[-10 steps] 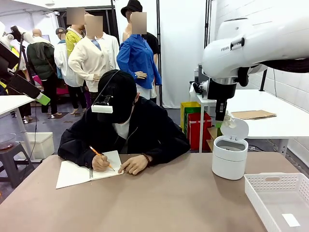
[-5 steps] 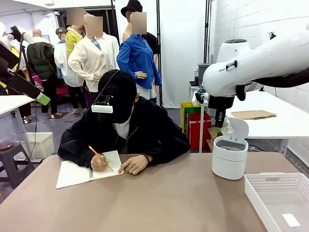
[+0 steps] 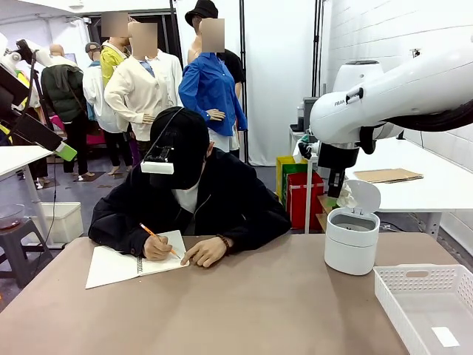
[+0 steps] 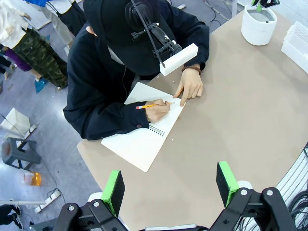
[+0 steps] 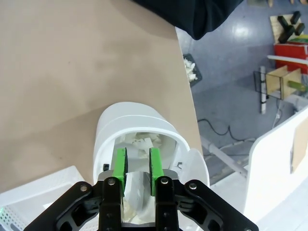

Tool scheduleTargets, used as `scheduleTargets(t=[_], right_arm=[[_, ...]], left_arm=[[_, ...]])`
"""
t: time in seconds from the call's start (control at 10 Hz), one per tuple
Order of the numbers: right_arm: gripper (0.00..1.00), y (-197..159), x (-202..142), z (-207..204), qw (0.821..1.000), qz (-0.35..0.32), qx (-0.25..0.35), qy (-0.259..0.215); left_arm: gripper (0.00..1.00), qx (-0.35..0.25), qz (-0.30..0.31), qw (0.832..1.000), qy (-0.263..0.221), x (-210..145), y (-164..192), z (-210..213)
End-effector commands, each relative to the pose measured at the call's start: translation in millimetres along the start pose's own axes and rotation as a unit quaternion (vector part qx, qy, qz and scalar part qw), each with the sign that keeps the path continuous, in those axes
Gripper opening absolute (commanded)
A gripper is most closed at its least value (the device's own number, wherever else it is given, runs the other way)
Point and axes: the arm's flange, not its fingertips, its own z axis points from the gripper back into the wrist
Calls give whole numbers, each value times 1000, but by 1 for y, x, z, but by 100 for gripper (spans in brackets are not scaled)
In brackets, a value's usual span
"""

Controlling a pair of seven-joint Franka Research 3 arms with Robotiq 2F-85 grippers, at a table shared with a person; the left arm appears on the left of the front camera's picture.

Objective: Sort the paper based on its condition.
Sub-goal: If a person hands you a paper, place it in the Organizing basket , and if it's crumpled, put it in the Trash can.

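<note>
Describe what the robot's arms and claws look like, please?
The right arm is glossy white and rounded, with black joint bands and small dark lettering. Each claw, such as the left claw, is black metal with bolts and two flat bright green pads.

Glossy white rounded right arm point(image 3: 392, 92) bore grey FRANKA lettering, black gripper frames carried green pads point(image 4: 113, 188) and silver screws, person point(image 3: 194, 196) wore black jacket, black cap, beaded bracelet

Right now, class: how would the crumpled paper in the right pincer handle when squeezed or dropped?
The crumpled paper, pinched in the right pincer over the open white bin, probably weighs little. It likely squashes rather than breaks. Its wrinkles should help the pads grip.
</note>
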Motion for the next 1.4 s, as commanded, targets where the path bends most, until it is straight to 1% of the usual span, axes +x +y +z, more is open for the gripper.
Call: scheduleTargets(t=[0.0, 0.6, 0.7, 0.8, 1.1, 1.2, 1.3], right_arm=[[24, -4, -1, -3, 1000, 1, -13, 5], [24, -4, -1, -3, 1000, 1, -13, 5], [24, -1, -1, 0, 1000, 1, -3, 3], [40, -1, -7, -2, 1000, -1, -3, 9], [91, -3, -14, -7, 999, 2, -5, 36], [100, -3, -13, -8, 999, 3, -5, 39], [100, -2, -13, -7, 999, 5, -7, 39]], left_arm=[[100, -2, 1, 1000, 0, 0, 0, 1], [100, -2, 1, 1000, 0, 0, 0, 1], [100, -2, 1, 1000, 0, 0, 0, 1], [100, -2, 1, 1000, 0, 0, 0, 1], [100, -2, 1, 1000, 0, 0, 0, 1], [100, -2, 1, 1000, 0, 0, 0, 1], [100, -2, 1, 1000, 0, 0, 0, 1]])
